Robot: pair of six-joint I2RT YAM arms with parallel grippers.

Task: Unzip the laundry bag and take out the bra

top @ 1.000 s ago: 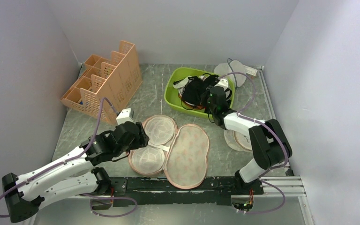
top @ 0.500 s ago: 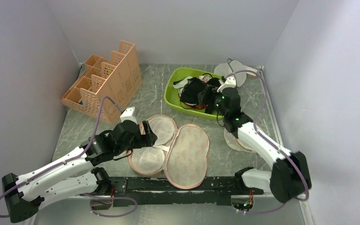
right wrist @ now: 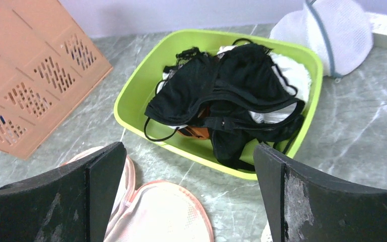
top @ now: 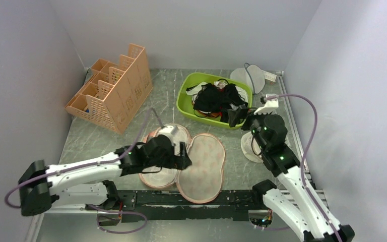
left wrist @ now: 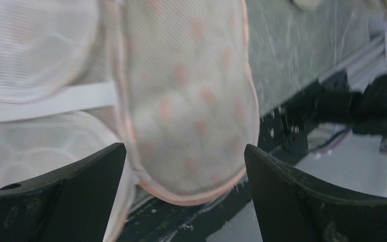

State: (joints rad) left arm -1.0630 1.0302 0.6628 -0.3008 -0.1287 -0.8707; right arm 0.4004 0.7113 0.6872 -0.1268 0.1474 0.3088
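Note:
The laundry bag [top: 201,164] lies spread open on the table near the front rail, its printed flap [left wrist: 186,101] to the right and its pale mesh half [top: 164,151] to the left. The black bra [top: 214,98] rests in a green tub [top: 184,93] at the back, with its straps over other garments [right wrist: 232,91]. My left gripper [top: 184,160] hovers open over the bag's near end [left wrist: 184,191], holding nothing. My right gripper [top: 235,117] is open and empty just in front of the tub [right wrist: 189,201].
An orange slotted organiser [top: 113,91] stands at the back left. A white mesh pouch [top: 249,75] lies behind the tub, and a round beige disc [top: 249,148] lies under my right arm. A black rail [top: 196,199] runs along the near edge.
My right gripper opened, left the bra in the green tub and drew back toward the front. My left arm opened and swung right over the laundry bag.

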